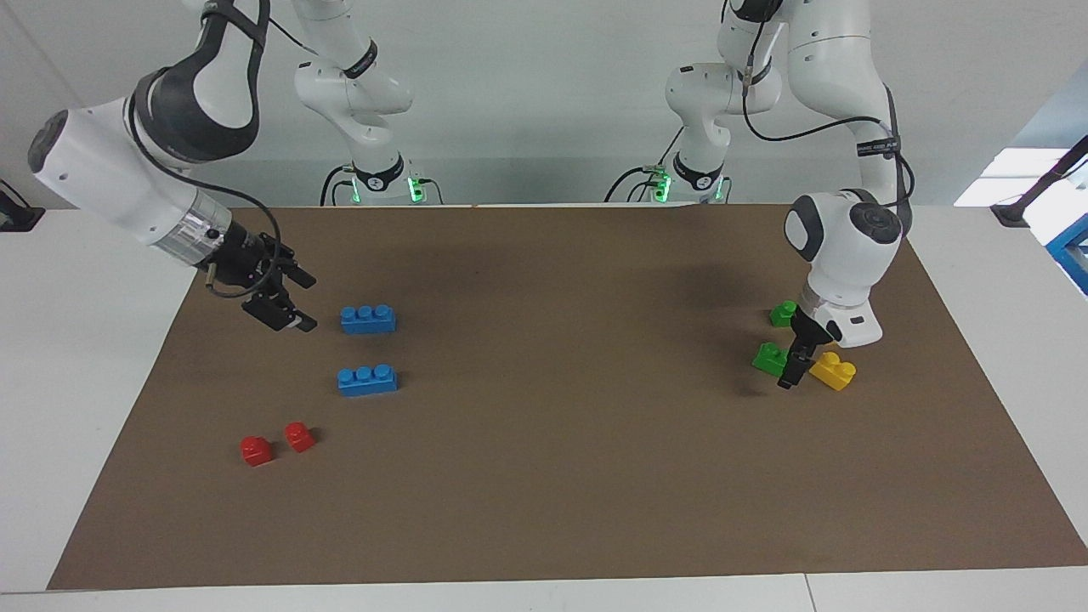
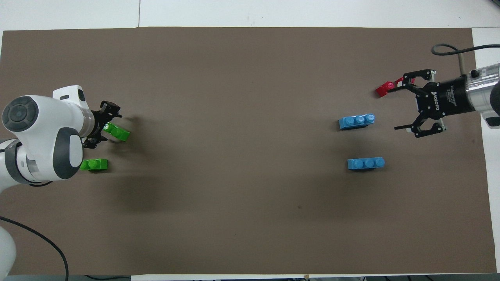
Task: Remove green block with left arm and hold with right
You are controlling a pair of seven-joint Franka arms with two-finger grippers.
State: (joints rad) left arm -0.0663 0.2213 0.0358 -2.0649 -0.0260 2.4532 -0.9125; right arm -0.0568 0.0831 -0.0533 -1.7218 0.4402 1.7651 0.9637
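A green block (image 1: 769, 358) (image 2: 117, 133) lies on the brown mat at the left arm's end, next to a yellow block (image 1: 834, 371). My left gripper (image 1: 794, 367) (image 2: 104, 127) hangs just over it, open, with a finger on each side and nothing held. A second green block (image 1: 782, 314) (image 2: 93, 164) sits a little nearer to the robots. My right gripper (image 1: 304, 303) (image 2: 391, 109) is raised over the mat at the right arm's end, open and empty, beside the blue bricks.
Two blue three-stud bricks (image 1: 368, 319) (image 1: 367, 379) lie on the mat (image 1: 544, 476) toward the right arm's end. Two red blocks (image 1: 256, 450) (image 1: 298, 436) lie farther from the robots than these. My left arm hides the yellow block in the overhead view.
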